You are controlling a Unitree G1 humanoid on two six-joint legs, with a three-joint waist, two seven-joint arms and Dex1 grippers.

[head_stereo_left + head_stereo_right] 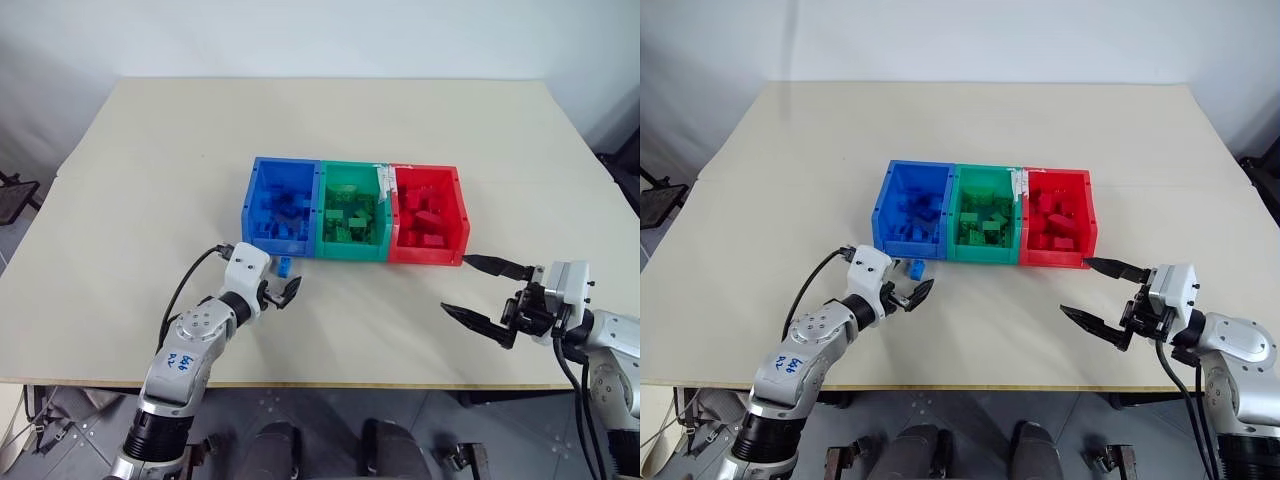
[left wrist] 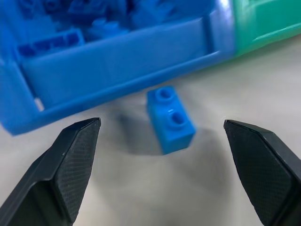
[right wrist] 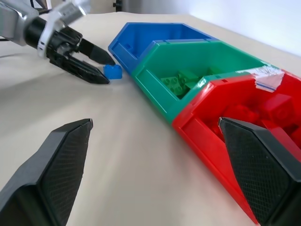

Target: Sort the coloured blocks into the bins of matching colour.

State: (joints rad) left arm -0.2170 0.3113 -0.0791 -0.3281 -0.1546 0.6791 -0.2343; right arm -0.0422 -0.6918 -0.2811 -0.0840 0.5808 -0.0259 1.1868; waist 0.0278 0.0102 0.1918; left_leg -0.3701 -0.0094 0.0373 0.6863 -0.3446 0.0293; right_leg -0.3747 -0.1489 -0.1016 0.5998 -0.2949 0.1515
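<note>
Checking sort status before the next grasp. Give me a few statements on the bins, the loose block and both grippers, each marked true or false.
1. A blue block lies on the table just in front of the blue bin. True.
2. The left gripper is shut on that block. False: its fingers stand open on either side of it.
3. The right gripper holds a red block. False: it is open and empty.
4. The green bin sits between the blue bin and the red bin. True.
5. The red bin is empty. False: red blocks lie in it.
</note>
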